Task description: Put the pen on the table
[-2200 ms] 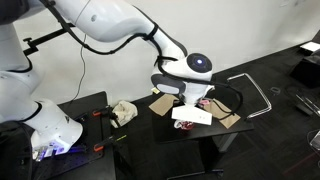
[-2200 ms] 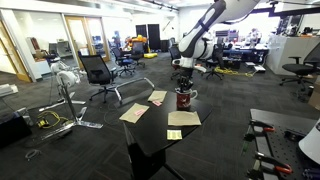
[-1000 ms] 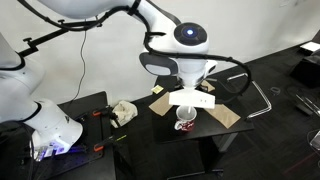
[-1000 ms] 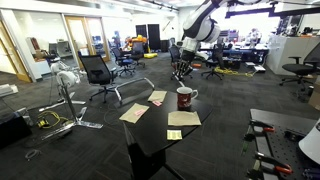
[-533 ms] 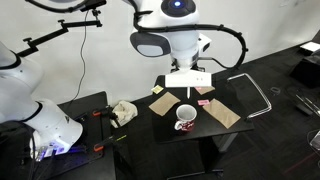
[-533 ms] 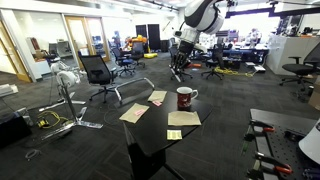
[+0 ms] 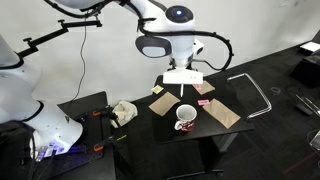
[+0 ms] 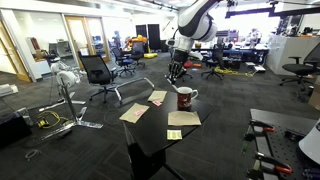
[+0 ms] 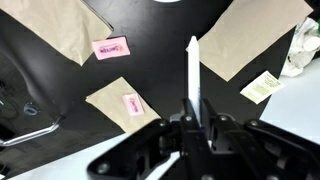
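We see the thin, straight, pale whitish pen clenched between the jaws of the black Robotiq gripper, sticking straight out from it in the wrist view. It is held in the air over the small black square-topped table, above flat brown paper sheets and small pink sweetener packets. In an exterior view the gripper hangs higher than the white-and-red mug, apart from it; there the pen looks like a thin white stick pointing down.

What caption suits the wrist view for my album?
Fingers clamp the pen above the black table scattered with paper sheets.
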`<state>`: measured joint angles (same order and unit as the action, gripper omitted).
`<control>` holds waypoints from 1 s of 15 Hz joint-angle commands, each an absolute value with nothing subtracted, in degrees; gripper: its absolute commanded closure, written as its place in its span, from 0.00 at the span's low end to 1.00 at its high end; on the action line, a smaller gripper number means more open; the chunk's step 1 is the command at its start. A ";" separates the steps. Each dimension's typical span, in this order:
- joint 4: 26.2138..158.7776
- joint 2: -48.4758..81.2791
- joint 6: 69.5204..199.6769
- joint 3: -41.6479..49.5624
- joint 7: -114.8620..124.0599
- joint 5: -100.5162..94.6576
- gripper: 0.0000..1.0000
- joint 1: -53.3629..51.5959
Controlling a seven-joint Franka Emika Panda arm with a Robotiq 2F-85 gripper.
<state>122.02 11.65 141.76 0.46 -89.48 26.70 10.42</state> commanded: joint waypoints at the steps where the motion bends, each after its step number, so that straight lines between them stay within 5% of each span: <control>1: 119.55 16.69 144.06 0.63 -82.11 22.00 0.97 8.51; 15: 110.32 29.98 144.95 0.02 -56.97 4.04 0.97 7.33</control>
